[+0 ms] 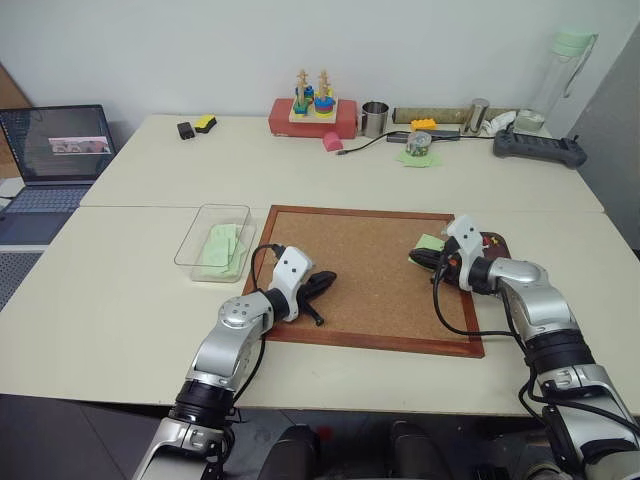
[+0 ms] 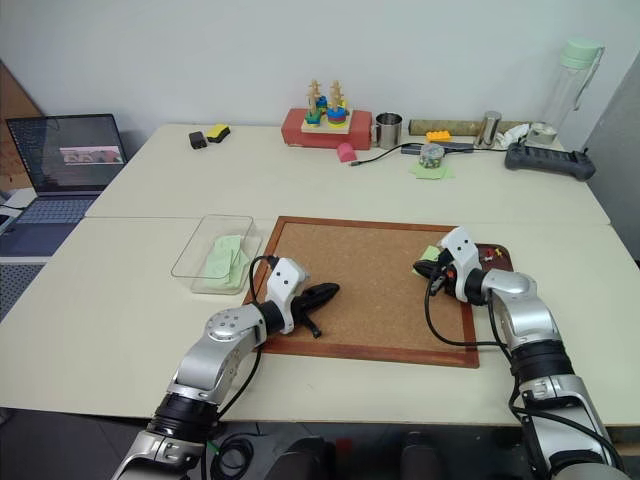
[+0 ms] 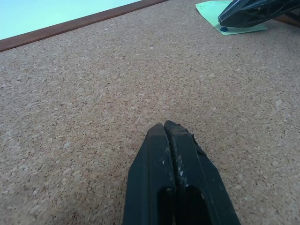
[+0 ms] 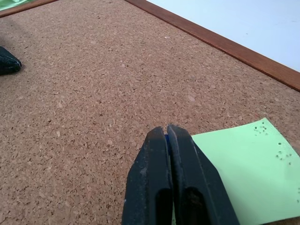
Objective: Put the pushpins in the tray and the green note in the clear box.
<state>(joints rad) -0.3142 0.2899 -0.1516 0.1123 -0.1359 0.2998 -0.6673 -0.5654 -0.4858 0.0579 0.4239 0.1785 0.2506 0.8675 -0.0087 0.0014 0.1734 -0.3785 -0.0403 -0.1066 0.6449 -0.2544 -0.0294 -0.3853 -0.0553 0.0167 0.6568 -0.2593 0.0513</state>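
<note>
The right tool (image 4: pixel 167 132) is pinching narrow on a blue pin (image 3: pixel 224 29) at the green note's (image 4: pixel 243 173) corner, the tray (image 2: pixel 497 256) lying just behind it. The left tool (image 3: pixel 169 129), pressed together and empty, is resting well apart on the cork board (image 1: pixel 370 260).

Two pale cream tables (image 1: pixel 150 300) stand pushed together, a seam running between them — the far one meets a plain white wall (image 1: pixel 200 50). An open laptop (image 1: pixel 55 165) sits on a lower surface to the left. Lighting is even.
</note>
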